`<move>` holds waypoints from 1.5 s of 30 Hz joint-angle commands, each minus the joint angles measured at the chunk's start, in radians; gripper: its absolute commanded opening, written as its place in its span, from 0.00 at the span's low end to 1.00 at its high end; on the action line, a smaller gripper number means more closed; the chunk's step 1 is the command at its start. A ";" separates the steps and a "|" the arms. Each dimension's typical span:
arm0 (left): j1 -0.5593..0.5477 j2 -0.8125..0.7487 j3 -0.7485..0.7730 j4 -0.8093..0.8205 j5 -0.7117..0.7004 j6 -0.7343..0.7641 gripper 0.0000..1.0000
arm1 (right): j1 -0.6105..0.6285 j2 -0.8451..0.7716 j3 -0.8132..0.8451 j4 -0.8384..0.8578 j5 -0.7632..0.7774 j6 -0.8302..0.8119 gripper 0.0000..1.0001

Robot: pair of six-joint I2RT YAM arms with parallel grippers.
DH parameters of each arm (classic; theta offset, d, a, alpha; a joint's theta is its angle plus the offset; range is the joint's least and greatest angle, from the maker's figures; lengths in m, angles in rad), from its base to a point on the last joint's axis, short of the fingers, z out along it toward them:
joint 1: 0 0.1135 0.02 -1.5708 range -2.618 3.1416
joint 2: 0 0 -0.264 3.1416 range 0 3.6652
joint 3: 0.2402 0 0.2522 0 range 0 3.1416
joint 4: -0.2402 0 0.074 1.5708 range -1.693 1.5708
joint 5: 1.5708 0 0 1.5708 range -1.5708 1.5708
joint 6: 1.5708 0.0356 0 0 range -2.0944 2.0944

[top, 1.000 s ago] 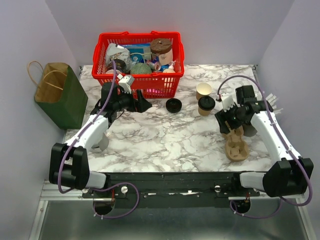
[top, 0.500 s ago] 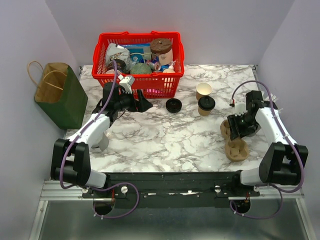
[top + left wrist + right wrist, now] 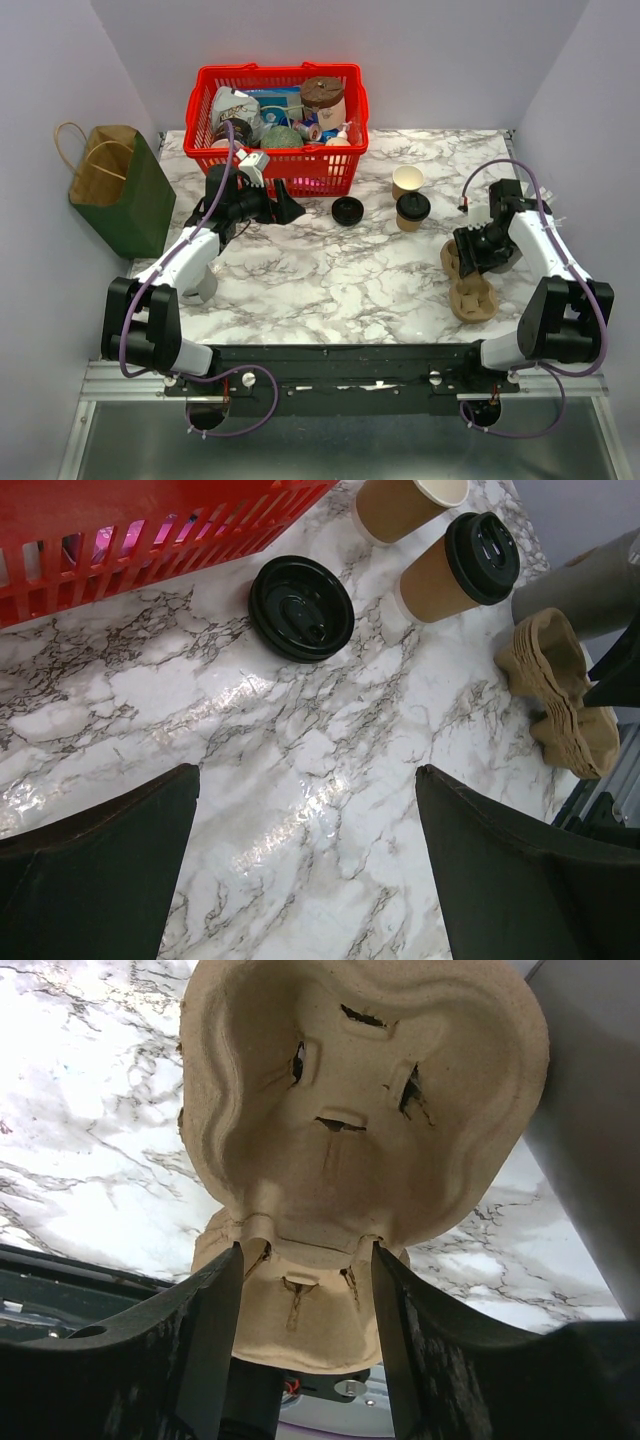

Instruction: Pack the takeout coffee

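Nearest us, on the right side of the marble table (image 3: 330, 285), lies the pulp carrier (image 3: 473, 296). The right gripper (image 3: 305, 1260) is down on it. In the right wrist view its fingers (image 3: 200, 1360) sit on either side of the carrier's narrow waist, still part open, so we log them as not yet clamped on it. From the top view the carrier's far well looks tipped up off the table while the near well is low. We cannot tell if the near end touches the table.

Further back and to the left, the left gripper (image 3: 288, 210) hangs over the table just in front of the red basket (image 3: 310, 165). Its fingers are spread wide with only bare marble between them.

Just right of that gripper a loose black lid (image 3: 347, 210) lies flat on the table. Right of the lid stands a kraft cup with a black lid (image 3: 412, 210), upright.

The takeout coffee (image 3: 408, 181) stands upright just behind that lidded cup and to the right of the basket. It is open-topped, showing its white rim and white inside. Neither gripper touches it, and it is well apart from the carrier.

The basket at the back is full of mixed items, among them a pale cup with a brown lid (image 3: 322, 100). A green paper bag (image 3: 135, 205) stands off the table's left edge.
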 commanded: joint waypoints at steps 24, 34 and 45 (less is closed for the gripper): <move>0.001 0.002 -0.002 0.026 0.008 0.003 0.97 | -0.002 0.042 -0.016 0.052 0.059 0.018 0.52; 0.001 0.007 -0.005 0.030 0.011 0.004 0.97 | -0.004 -0.001 0.002 0.000 0.039 0.024 0.40; 0.001 0.023 -0.002 0.043 0.017 -0.010 0.97 | -0.002 -0.059 0.039 -0.062 0.022 0.007 0.17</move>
